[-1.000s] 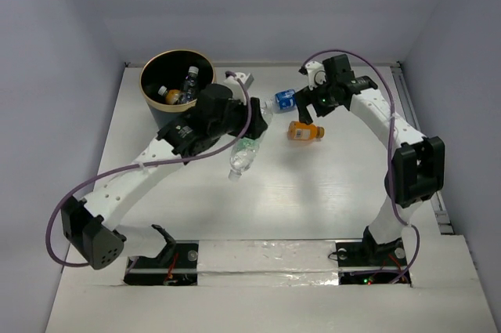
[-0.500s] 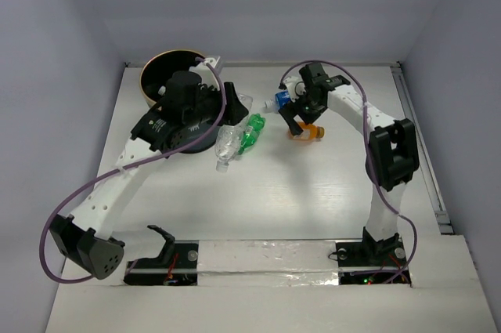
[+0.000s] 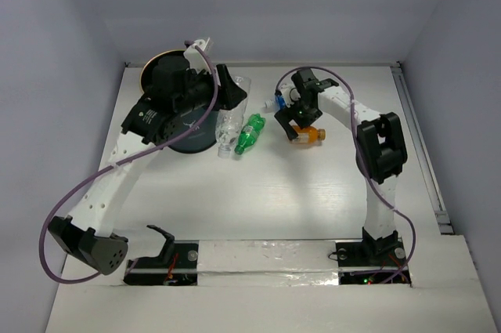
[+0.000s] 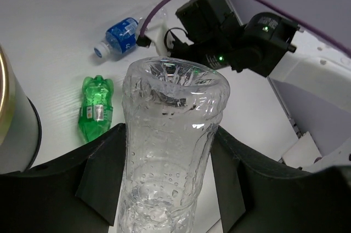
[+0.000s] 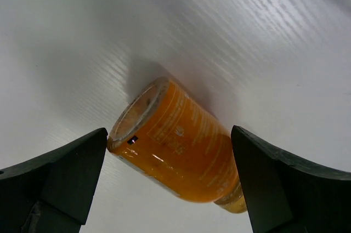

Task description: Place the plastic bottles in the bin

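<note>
A: What has the left end effector point(image 3: 228, 104) got?

B: It's clamped on a clear bottle point(image 4: 167, 151), one finger on each side. The bottle hangs off the worktop point(image 3: 297, 192), just beside the bin point(image 3: 190, 143), not over the mouth.

A: And the bin itself?

B: At the far left, mostly hidden under that arm, so I can't see inside.

A: The right end effector point(image 5: 169, 131)?

B: Spread wide, low over an orange bottle point(image 5: 175, 140) lying on its side. The bottle lies aslant between the fingertips, with no clear gap on either side.

A: Anything else loose?

B: A green bottle point(image 3: 250, 133) lying near the clear one, and a blue-labelled bottle point(image 3: 283, 102) just beyond the orange one
</note>
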Available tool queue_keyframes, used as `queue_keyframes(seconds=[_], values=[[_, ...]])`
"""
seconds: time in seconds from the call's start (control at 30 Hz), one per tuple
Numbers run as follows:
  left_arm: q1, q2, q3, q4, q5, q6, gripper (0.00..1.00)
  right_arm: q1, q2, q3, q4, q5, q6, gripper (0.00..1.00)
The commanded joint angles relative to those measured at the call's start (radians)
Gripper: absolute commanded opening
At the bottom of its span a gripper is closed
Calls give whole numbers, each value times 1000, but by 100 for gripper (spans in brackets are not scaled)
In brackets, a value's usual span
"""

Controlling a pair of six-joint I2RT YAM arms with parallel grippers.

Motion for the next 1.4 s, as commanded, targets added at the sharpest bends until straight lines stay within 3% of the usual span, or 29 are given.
queue_keyframes(seconds=[0.0,0.3,0.47,0.8,1.17,1.37], values=[[32,-12,38,69,43,-27,32,24,-8,-29,-1,-33,70,99],[119,3,69,115,65,-41,31,46,-131,-210,117,-107,262,92],[202,46,139,160,60,-63,30,46,-265,-360,234,-145,395,99],[377,103,233,192,106,-99,30,46,-468,-561,281,-163,421,100],[537,149,215,261,67,-119,31,87,-453,-568,226,-177,426,100],[566,199,265,322,48,-149,31,98,-404,-554,217,-162,438,100]])
